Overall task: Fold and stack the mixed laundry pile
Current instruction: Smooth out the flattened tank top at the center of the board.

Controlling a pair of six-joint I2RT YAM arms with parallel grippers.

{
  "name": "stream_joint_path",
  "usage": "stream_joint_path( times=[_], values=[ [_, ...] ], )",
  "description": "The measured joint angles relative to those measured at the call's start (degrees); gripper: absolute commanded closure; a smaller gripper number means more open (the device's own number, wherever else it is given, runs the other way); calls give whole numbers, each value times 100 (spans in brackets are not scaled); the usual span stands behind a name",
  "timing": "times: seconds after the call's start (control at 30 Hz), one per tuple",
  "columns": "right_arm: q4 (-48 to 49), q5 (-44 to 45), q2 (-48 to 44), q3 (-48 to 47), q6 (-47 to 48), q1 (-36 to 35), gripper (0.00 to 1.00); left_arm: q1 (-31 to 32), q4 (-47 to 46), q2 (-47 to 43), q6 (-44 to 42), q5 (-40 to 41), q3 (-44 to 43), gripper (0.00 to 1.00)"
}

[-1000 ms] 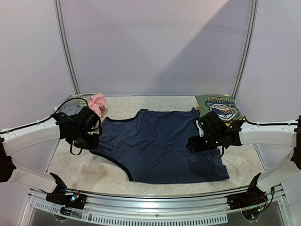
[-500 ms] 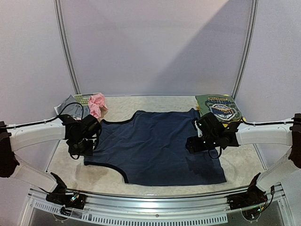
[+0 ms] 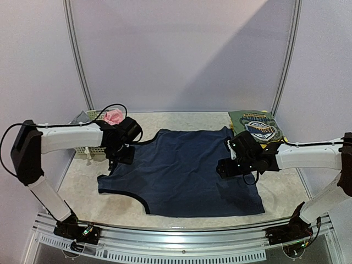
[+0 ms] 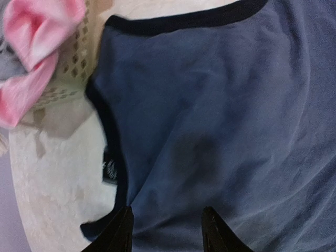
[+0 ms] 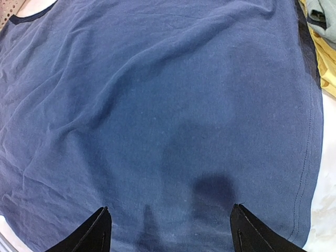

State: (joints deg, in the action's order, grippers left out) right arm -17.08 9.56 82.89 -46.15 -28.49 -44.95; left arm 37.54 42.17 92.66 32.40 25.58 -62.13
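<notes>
- Centrally, the navy dress [image 3: 187,170] lies spread flat on the table [image 3: 82,192], neckline toward the left and hem toward the right.
- The left gripper [image 3: 119,158] hangs over the dress's back-left shoulder, its fingers [image 4: 122,233] parted, with only cloth showing between them.
- A small black label [image 4: 109,170] sits at the neckline edge just ahead of those fingers.
- The pale lattice basket [image 4: 73,68] sits just beside that shoulder, a pink piece [image 4: 31,42] draped over its rim; the left arm crosses above it.
- The right gripper [image 3: 224,168] hovers over the dress's right half, claws spread wide and empty.
- A folded printed tee [image 3: 256,125] rests at the back right on a yellow cloth [image 5: 328,68], right beside the dress's right edge.
</notes>
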Motion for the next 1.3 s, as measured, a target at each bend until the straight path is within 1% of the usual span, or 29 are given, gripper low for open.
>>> stream_joint_path(
  times=[0.13,0.37,0.47,0.6,0.87,1.07,1.17,1.3],
  values=[
    [-7,103,63,0,-90,0,22,-221,-492,811,-470,-369,-522,55],
    [-155,361,348,26,-345,7,23,-835,-907,2197,-1088,-931,-1504,54],
    [-254,398,411,85,-444,50,22,-994,-994,2581,-1220,-1069,-1751,54],
    [-382,487,424,114,-520,133,22,-1139,-1073,2785,-1346,-1117,-2022,54],
    [-645,643,420,109,-553,267,22,-1344,-1139,2874,-1368,-887,-2120,53],
    [-999,728,348,-142,-442,275,22,-1272,-1121,2747,-1408,-702,-1996,45],
    [-1202,772,125,-334,-345,275,21,-1110,-1047,2396,-1467,-562,-1790,40],
    [-1480,782,-376,-431,-225,275,20,-658,-981,1484,-1563,-330,-1484,36]
  ],
)
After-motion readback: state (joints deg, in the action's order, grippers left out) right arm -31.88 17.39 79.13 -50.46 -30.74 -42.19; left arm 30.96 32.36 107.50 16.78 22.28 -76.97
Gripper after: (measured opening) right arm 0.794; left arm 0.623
